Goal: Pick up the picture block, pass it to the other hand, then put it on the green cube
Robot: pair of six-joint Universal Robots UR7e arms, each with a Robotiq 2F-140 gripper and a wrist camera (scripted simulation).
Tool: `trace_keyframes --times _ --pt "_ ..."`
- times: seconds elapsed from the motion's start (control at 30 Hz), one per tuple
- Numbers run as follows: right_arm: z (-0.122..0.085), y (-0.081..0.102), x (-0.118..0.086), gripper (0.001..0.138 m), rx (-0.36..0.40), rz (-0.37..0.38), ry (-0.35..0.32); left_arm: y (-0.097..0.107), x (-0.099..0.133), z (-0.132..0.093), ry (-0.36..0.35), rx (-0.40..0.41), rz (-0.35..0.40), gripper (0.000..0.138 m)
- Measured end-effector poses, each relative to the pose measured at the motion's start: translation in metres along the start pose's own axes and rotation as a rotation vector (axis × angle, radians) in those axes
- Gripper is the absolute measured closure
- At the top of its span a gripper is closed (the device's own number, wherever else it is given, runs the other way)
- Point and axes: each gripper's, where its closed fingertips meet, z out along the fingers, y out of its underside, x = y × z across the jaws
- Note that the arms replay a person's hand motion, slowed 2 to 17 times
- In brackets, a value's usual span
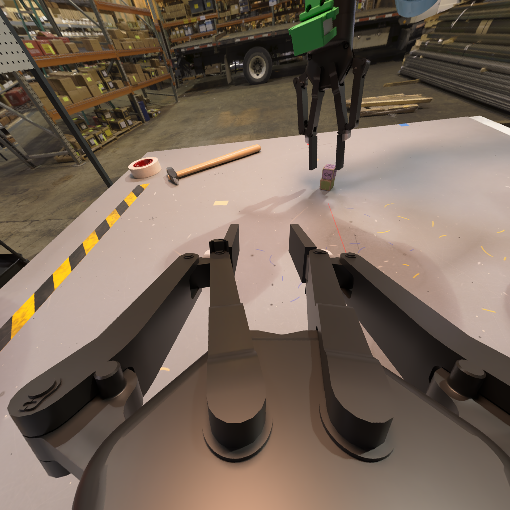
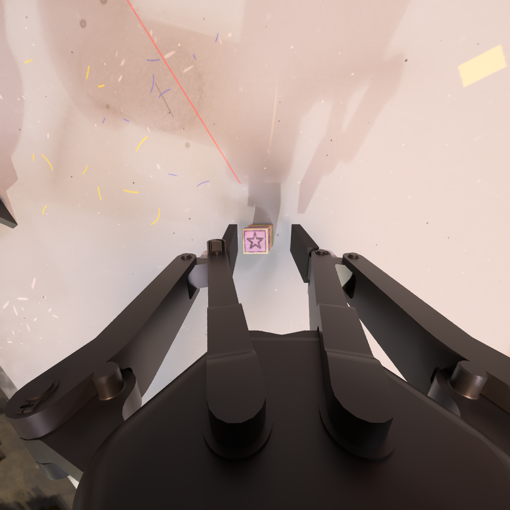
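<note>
The picture block (image 1: 328,172), purple with a star on top and a fish on its side, stands on the green cube (image 1: 327,184) on the grey table (image 1: 165,276). My right gripper (image 1: 326,157) hangs just above the stack, open, its fingertips either side of the block's top and apart from it. In the right wrist view the block (image 2: 255,241) lies straight below between the open fingers of the gripper (image 2: 263,238), nearer the left finger, and hides the green cube. My left gripper (image 1: 263,237) is open and empty, low over the near part of the table.
A hammer (image 1: 212,163) with a wooden handle and a roll of tape (image 1: 144,167) lie at the table's far left. A yellow-black stripe (image 1: 80,248) marks the left edge. A small yellow patch (image 1: 220,203) lies mid-table. Shelves and a truck stand beyond.
</note>
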Motion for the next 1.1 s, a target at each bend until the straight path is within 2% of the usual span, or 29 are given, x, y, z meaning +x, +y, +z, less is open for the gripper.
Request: trace_keyframes --times 0.23,0.53,1.1 --pt "-0.023 -0.007 0.005 0.084 0.067 0.005 0.044 0.000 0.000 -0.003 -0.001 0.010 -0.001 0.090" --pt "-0.063 -0.021 0.010 0.076 0.200 0.004 0.122 0.001 0.000 -0.008 -0.005 0.028 -0.006 0.089" --pt "-0.147 -0.043 0.021 0.053 0.433 0.108 0.330 0.004 0.002 -0.020 -0.013 0.061 -0.016 0.089"
